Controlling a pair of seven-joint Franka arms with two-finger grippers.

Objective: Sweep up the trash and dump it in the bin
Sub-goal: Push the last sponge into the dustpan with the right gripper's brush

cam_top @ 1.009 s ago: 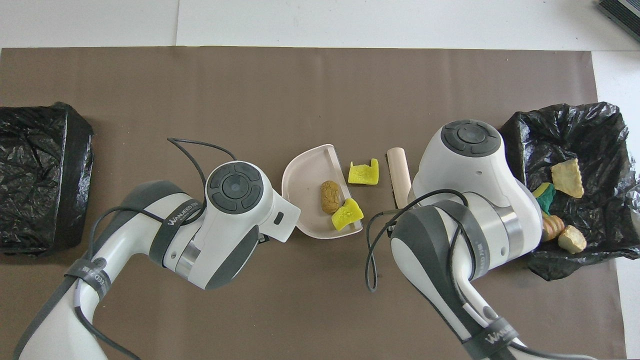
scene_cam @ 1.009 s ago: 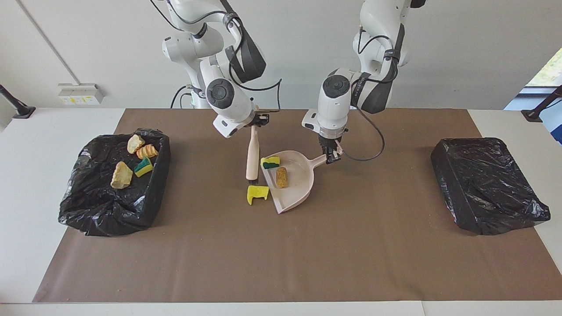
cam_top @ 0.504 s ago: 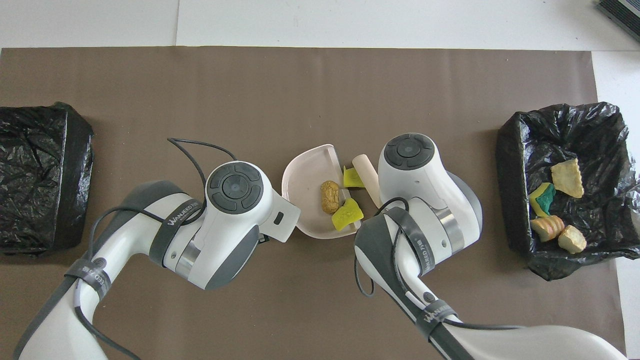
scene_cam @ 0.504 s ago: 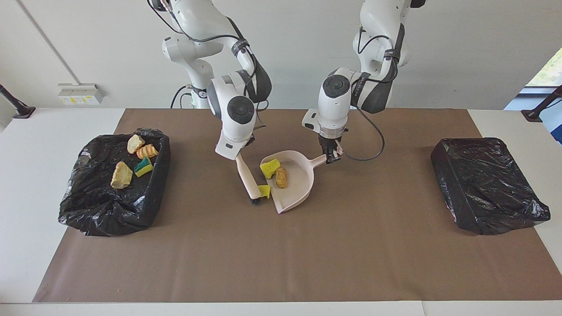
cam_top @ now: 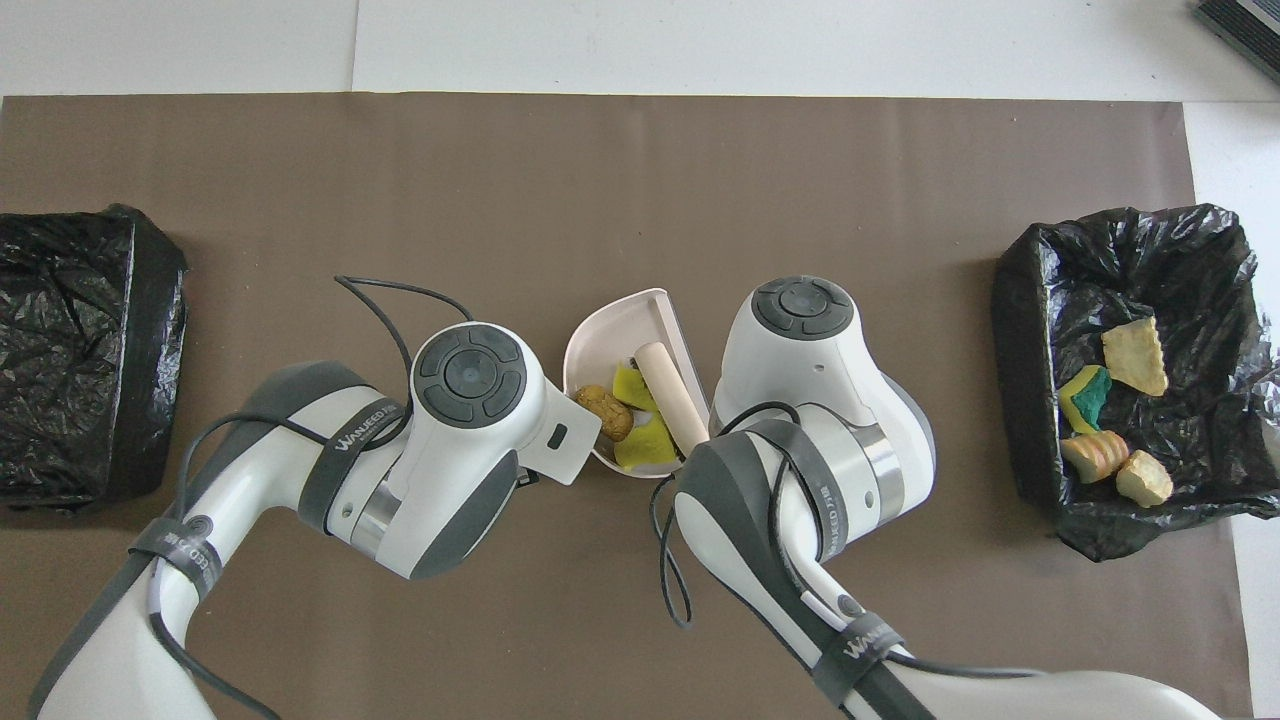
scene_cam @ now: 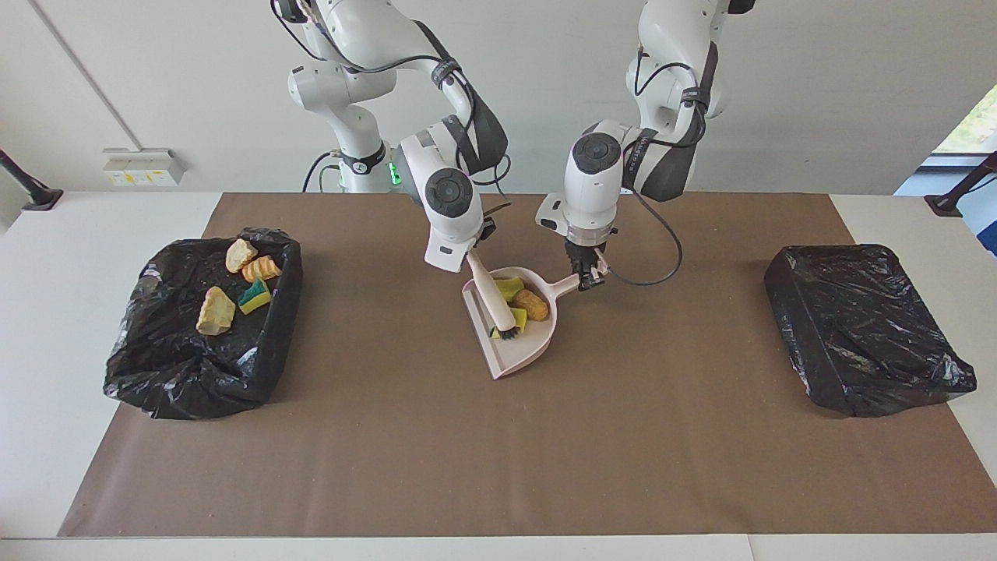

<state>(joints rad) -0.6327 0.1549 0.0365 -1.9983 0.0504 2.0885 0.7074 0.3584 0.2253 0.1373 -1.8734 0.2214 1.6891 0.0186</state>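
The pale pink dustpan (scene_cam: 516,351) (cam_top: 612,322) lies mid-table on the brown mat. My left gripper (scene_cam: 590,276) is shut on its handle (scene_cam: 569,285). My right gripper (scene_cam: 473,259) is shut on the beige-handled brush (scene_cam: 492,300) (cam_top: 674,396), whose dark bristles rest inside the pan. Trash in the pan: a brown lump (scene_cam: 532,304) (cam_top: 606,407) and two yellow sponge bits (scene_cam: 508,287) (cam_top: 630,382), crowded toward the handle. The bin (scene_cam: 156,366) (cam_top: 1020,300), lined in black plastic, sits toward the right arm's end and holds several scraps (scene_cam: 216,310). Both grippers are hidden under the arms in the overhead view.
A second black-plastic-covered box (scene_cam: 864,327) (cam_top: 80,350) sits toward the left arm's end of the table. The brown mat (scene_cam: 498,452) covers most of the tabletop, with white table edge around it.
My right arm swung the brush toward the dustpan, pushing the loose yellow sponge bit off the mat into it. The pieces inside slid toward the handle. The left arm stayed put.
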